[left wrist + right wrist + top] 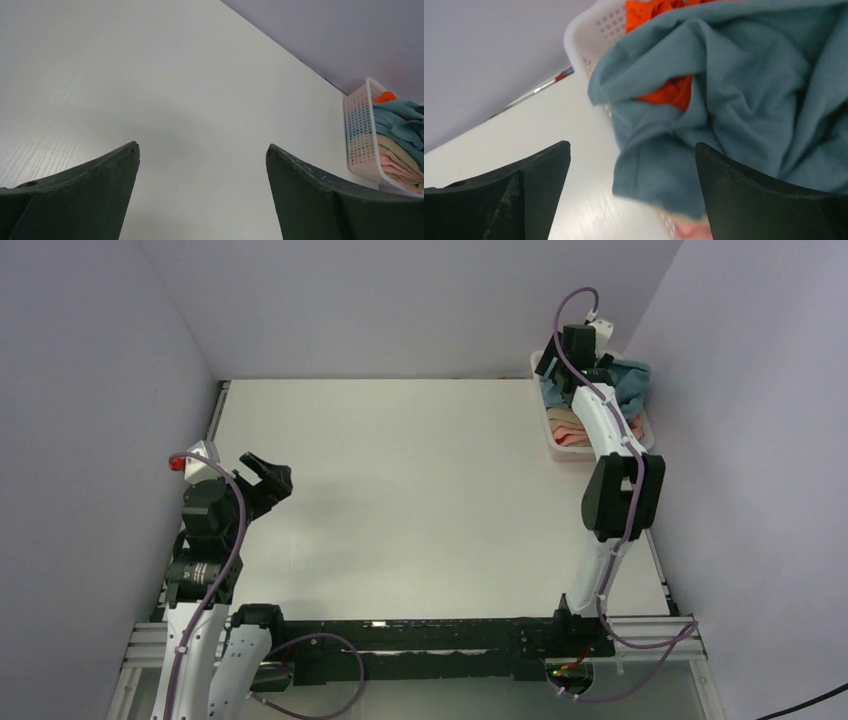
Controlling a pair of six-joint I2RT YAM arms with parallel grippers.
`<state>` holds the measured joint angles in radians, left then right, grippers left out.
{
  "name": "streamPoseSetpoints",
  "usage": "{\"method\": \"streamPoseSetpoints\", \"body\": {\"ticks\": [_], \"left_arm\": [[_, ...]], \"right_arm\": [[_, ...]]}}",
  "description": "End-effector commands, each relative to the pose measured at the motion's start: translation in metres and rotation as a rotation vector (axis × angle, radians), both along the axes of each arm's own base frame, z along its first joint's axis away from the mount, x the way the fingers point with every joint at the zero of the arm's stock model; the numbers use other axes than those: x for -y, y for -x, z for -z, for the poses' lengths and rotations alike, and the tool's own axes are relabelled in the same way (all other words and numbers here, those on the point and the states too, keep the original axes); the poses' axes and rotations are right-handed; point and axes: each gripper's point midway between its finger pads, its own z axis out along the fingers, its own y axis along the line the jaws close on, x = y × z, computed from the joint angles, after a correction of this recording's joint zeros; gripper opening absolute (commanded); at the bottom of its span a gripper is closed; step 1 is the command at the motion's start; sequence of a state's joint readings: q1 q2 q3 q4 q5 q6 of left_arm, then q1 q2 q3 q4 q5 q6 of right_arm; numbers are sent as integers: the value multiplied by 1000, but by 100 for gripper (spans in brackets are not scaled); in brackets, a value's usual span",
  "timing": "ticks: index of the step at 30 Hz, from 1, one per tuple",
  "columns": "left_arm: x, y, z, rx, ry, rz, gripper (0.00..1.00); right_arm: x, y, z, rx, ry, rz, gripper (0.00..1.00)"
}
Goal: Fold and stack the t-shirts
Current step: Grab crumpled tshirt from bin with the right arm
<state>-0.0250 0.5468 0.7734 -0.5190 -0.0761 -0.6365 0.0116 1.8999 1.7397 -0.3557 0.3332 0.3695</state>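
Note:
The t-shirts lie heaped in a white basket (553, 443) at the table's far right corner. A grey-blue shirt (628, 383) lies on top, with tan and pale pink shirts (572, 430) under it. In the right wrist view the grey-blue shirt (744, 90) hangs over the basket rim (589, 30), with an orange shirt (669, 92) showing in its folds. My right gripper (631, 150) is open just above the hanging edge of the grey-blue shirt and holds nothing. My left gripper (265, 475) is open and empty above the table at the left.
The white table (420, 500) lies between lavender walls on three sides. The basket also shows in the left wrist view (362, 135) at the far right, with the shirts piled in it. A black rail (420, 635) runs along the table's near edge.

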Motion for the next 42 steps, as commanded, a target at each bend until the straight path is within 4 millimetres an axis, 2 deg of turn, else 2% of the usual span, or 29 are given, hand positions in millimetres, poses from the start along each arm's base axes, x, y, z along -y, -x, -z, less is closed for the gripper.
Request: {"method": "streamPoseSetpoints", "body": {"ticks": [1, 4, 6, 8, 12, 13, 14, 15, 17, 19, 23, 28, 36, 40, 41, 42], "left_arm": [[10, -7, -3, 22, 13, 55, 99], [10, -7, 1, 2, 15, 56, 99], [11, -8, 2, -9, 16, 59, 99], [11, -8, 3, -17, 16, 62, 99], [11, -9, 7, -30, 17, 56, 99], [10, -9, 7, -31, 18, 54, 99], [11, -9, 7, -32, 17, 56, 99], [11, -9, 7, -32, 18, 56, 99], [11, -9, 7, -33, 20, 58, 99], [12, -9, 7, -34, 21, 62, 99], [11, -9, 7, -37, 19, 60, 99], [11, -9, 7, -35, 18, 57, 99], [10, -10, 4, -35, 12, 57, 99], [10, -11, 5, -43, 13, 54, 99], [10, -11, 6, -47, 13, 53, 99], [10, -12, 6, -48, 14, 55, 99]], "right_arm": [[23, -30, -7, 0, 86, 81, 94], [27, -46, 13, -23, 109, 88, 86], [29, -54, 19, -21, 122, 98, 76], [34, -58, 25, -28, 135, 124, 63], [42, -58, 30, -48, 162, 164, 44], [42, -58, 30, -50, 166, 164, 37], [56, -56, 29, -52, 167, 183, 30], [57, -56, 26, -48, 171, 182, 22], [59, -54, 13, -27, 181, 179, 0], [57, -54, -9, 13, 191, 159, 0], [56, -45, -83, 167, 218, 145, 0], [71, -19, -174, 350, 268, 225, 0], [82, 19, -277, 580, 320, 218, 0], [84, 42, -338, 716, 395, 232, 0], [84, 54, -362, 763, 415, 241, 0], [83, 57, -372, 787, 422, 243, 0]]}}
